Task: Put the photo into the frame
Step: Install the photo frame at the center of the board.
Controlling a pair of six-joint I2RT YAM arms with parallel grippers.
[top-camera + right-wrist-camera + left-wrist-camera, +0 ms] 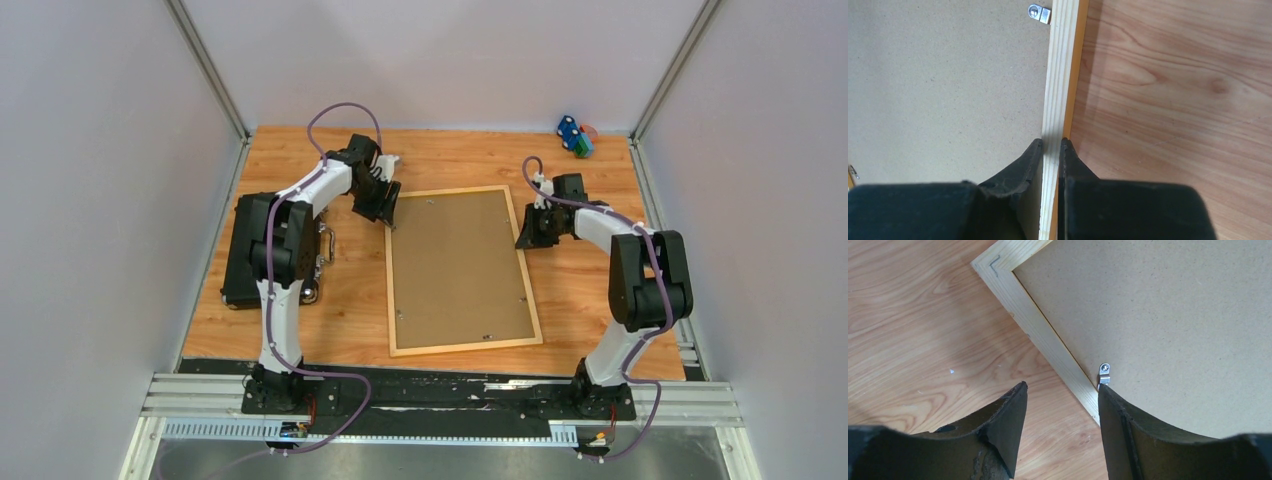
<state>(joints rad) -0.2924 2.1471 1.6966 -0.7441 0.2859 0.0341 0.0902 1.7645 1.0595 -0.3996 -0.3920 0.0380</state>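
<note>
The frame [528,283] lies face down on the table, a plain brown backing board [458,265] filling it. The photo is hidden. My left gripper [390,215] hangs open over the frame's far left corner. In the left wrist view the left gripper [1062,390] straddles the pale rail [1043,335], one finger over the table, the other by a metal clip [1104,374]. My right gripper [527,238] is at the right rail. The right wrist view shows the right gripper [1051,142] shut on that rail [1060,75], one finger on each side.
A black case [238,255] lies at the table's left edge under the left arm. Small coloured toys [573,135] sit at the back right corner. Another metal clip [1040,13] holds the backing board [948,85] near the right rail.
</note>
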